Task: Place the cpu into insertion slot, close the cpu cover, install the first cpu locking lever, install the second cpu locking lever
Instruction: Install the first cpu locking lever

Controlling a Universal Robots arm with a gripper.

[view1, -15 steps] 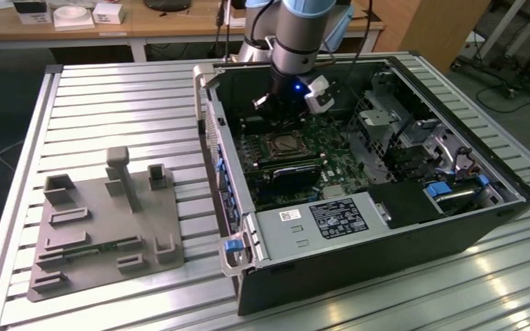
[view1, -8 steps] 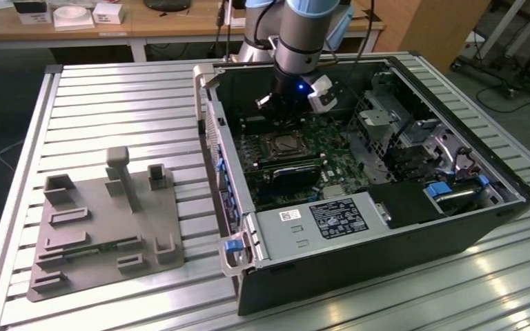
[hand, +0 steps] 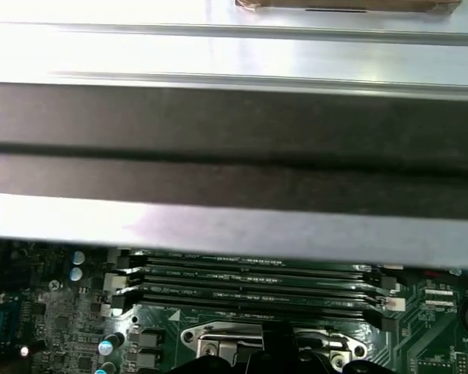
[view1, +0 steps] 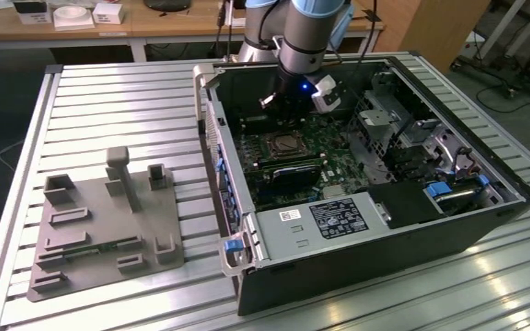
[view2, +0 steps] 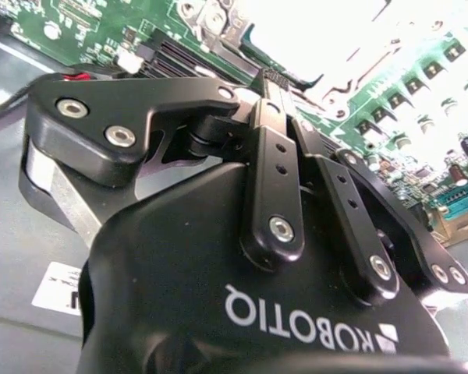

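Note:
An open computer case [view1: 486, 207] lies on the slatted table, its green board facing up. The insertion slot [view1: 286, 145] is a dark square with a silvery rim near the board's middle. Whether the cpu lies inside it I cannot tell. The cpu cover cannot be told apart from that rim, and the locking levers are too small to make out. My gripper [view1: 283, 114] hangs just above the slot's far edge. In the second wrist view my gripper [view2: 271, 78] looks shut, fingertips together, nothing visibly held, over bright socket metal [view2: 242, 23]. In the first wrist view my gripper [hand: 277, 347] stands over the socket's silvery frame [hand: 218, 339].
Long black memory slots [hand: 249, 284] run beside the socket, with the case's dark wall [hand: 234, 156] beyond them. A silvery grey labelled box [view1: 339, 217] and a metal drive cage [view1: 403, 131] crowd the case. A grey fixture plate [view1: 99, 227] lies at the exterior view's left.

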